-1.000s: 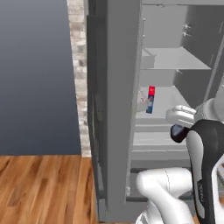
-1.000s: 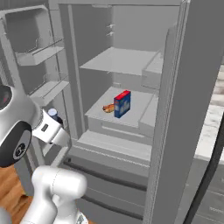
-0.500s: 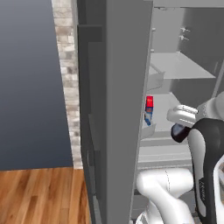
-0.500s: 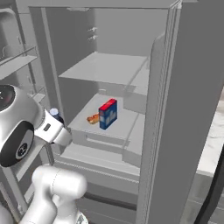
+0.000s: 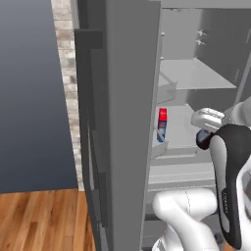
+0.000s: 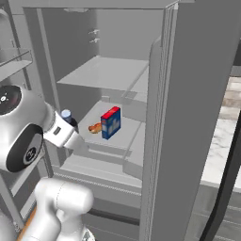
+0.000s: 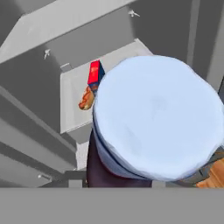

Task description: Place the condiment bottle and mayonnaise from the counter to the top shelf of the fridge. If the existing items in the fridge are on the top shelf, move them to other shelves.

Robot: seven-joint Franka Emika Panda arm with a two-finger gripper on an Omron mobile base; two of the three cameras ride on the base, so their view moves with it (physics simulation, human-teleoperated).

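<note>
My gripper [image 6: 65, 125] is shut on the condiment bottle [image 6: 66, 115], a dark bottle with a pale blue-white cap, just in front of the open fridge [image 6: 169, 117] at the height of its second shelf. In the hand view the bottle's cap [image 7: 155, 118] hides my fingertips. The top shelf [image 6: 109, 73] is bare. The existing item, a red and blue pack [image 6: 111, 122], stands upright on the shelf below, with an orange hot dog [image 6: 95, 127] beside it. From the left I see the pack [image 5: 162, 124] past the door edge. The mayonnaise is out of view.
The thick grey fridge door [image 5: 128, 122] stands open at the left of my arm, and its door bins [image 6: 15, 59] show in the right base view. A strip of marble counter [image 6: 227, 141] lies right of the fridge. Wooden floor [image 5: 44, 220] lies below.
Both base views have shifted and the fridge looks nearer, so the base has driven. The bottle stays in my grip and the pack has not moved on its shelf.
</note>
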